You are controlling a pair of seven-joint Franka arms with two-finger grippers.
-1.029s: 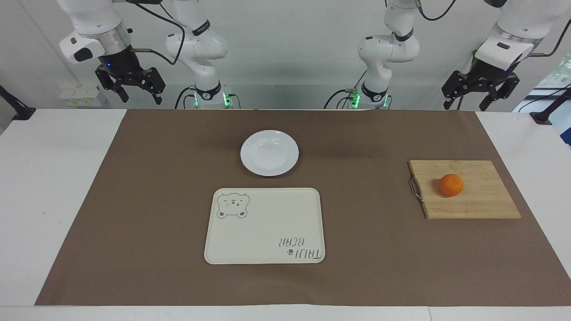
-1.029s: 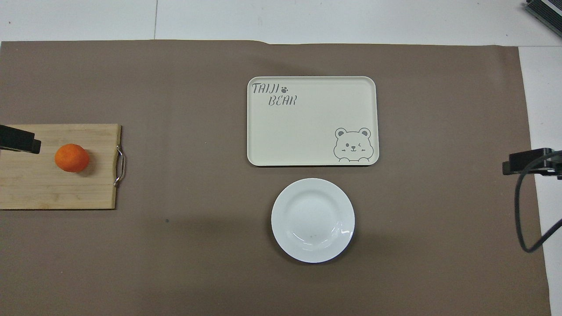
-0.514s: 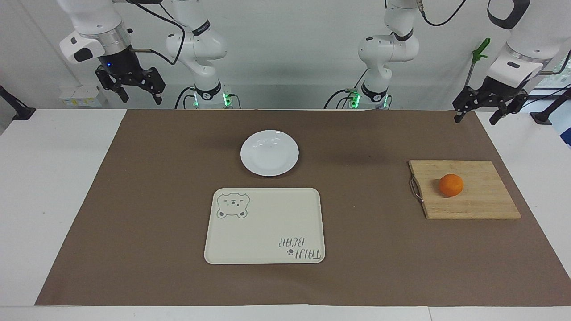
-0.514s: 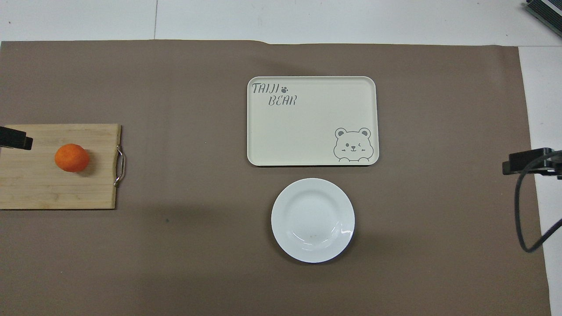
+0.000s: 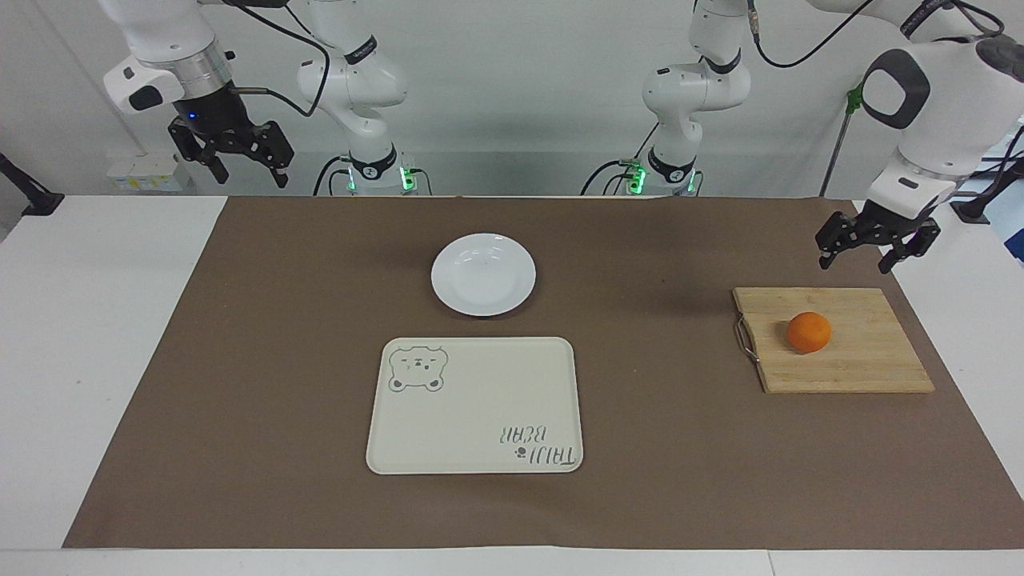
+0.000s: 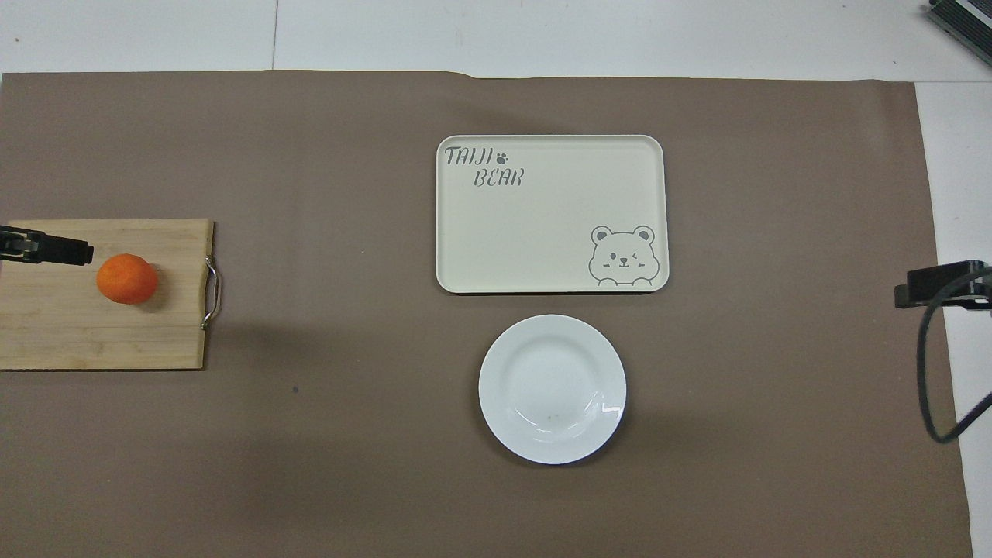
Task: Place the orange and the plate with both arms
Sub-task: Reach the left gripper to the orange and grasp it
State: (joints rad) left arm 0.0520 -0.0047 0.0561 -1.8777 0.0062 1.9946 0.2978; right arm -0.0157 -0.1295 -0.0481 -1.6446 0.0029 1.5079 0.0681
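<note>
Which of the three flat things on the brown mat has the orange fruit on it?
The rectangular bamboo cutting board at the left arm's end carries the small round orange. The round white plate and the cream bear tray are bare.

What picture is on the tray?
A winking bear's face drawn in grey on the cream tray, with "TAIJI BEAR" lettering; clearest in the overhead view.

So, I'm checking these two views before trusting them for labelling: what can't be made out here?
- Left gripper: in the overhead view the picture's edge cuts off all but a dark tip by the orange.
- Right gripper: in the overhead view the edge cuts it too.
- Cutting board: its end runs off the overhead view's edge.
- Plate: its underside is hidden in both views.
</note>
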